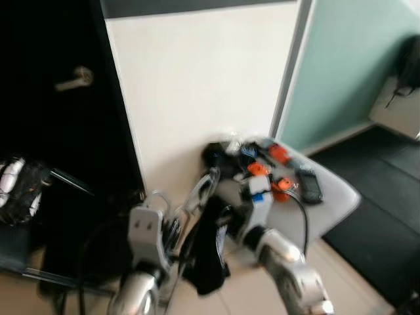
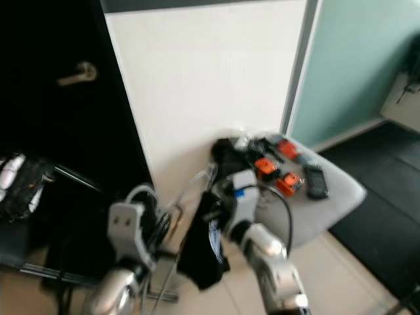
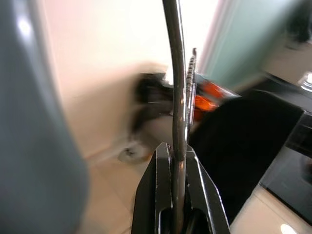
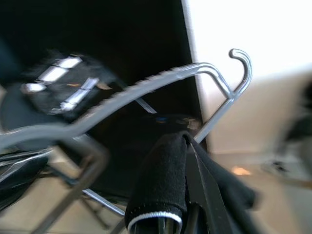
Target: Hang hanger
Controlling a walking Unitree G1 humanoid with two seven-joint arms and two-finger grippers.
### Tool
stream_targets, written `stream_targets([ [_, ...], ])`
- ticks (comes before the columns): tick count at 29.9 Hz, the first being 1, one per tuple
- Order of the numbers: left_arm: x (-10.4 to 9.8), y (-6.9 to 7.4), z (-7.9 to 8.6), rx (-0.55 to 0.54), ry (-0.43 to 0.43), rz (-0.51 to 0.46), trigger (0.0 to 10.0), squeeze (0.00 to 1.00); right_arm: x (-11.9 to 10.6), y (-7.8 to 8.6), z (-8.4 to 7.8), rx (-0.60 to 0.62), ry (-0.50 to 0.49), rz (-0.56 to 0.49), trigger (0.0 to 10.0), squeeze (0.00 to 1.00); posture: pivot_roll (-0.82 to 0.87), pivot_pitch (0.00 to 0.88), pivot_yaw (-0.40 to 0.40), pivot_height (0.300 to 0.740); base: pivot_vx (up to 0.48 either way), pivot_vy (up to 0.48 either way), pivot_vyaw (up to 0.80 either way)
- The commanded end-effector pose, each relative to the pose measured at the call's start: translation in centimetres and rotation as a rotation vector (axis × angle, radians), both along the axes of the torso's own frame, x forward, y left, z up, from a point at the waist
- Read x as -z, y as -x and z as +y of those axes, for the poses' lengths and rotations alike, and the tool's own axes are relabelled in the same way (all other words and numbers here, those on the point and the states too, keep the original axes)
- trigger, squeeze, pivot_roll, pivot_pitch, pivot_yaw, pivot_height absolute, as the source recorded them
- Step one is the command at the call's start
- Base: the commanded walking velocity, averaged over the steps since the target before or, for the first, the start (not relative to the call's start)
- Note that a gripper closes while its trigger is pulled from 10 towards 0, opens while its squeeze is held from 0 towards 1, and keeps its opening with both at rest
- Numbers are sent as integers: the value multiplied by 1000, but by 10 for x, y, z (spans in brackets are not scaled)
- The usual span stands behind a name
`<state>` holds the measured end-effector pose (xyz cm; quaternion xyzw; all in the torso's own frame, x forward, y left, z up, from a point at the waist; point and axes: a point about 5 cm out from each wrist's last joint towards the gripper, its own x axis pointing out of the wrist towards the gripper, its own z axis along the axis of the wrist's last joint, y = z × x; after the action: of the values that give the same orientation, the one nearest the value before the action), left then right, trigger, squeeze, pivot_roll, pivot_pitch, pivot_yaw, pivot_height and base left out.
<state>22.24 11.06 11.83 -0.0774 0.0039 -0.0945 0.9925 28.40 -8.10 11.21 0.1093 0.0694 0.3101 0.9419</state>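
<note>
1. Your left tool (image 3: pixel 178 195) has its two black fingers closed tight on the metal wire of the hanger (image 4: pixel 146 83), which runs straight up out of the jaws. That grip likely keeps the frame steady while you carry it.
2. Your right tool (image 4: pixel 187 161) is pinched shut on the dark garment (image 1: pixel 209 252) draped over the hanger, probably so the cloth does not slide off on the way to a rail.
3. The hanger sits low in front of you, between the two arms, with its hook (image 4: pixel 242 63) free and turned toward the white wall panel (image 1: pixel 203 92) beside the dark door.
4. You have no rail or rod to aim at yet; the black surface with the door handle (image 1: pixel 75 79) is a closed door.
5. The head views are blurred, so the orange and black clutter on the grey counter (image 1: pixel 338 197) is hard to name.
6. The hanger's lower bar is cut off by your own arms; the garment may be a sleeve or strap, but you cannot tell.
</note>
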Motion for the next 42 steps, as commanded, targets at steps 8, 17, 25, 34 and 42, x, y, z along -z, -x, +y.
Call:
stream_targets([
  [8, 0, 3, -8, 31, 65, 16, 10000, 0, 2, 2, 5, -43, 7, 28, 10000, 0, 21, 0, -61, 740, 0, 0, 738],
  [17, -1, 0, -11, 47, 60, 23, 10000, 0, -8, 3, 5, -52, -31, 4, 10000, 0, 27, 0, -35, 740, 0, 0, 738],
  [25, -1, -7, -13, 64, 56, 28, 10000, 0, -5, 2, 7, -41, -33, 13, 10000, 0, 53, 0, -34, 740, 0, 0, 738],
  [34, -10, -15, -14, -2, 35, -32, 10000, 0, -3, 5, 9, -55, -45, 39, 10000, 0, 11, 0, -26, 740, 0, 0, 738],
  [42, -7, -19, -11, 14, 130, 8, 10000, 0, -1, 5, 13, -71, -34, 45, 10000, 0, 39, 0, -12, 740, 0, 0, 734],
])
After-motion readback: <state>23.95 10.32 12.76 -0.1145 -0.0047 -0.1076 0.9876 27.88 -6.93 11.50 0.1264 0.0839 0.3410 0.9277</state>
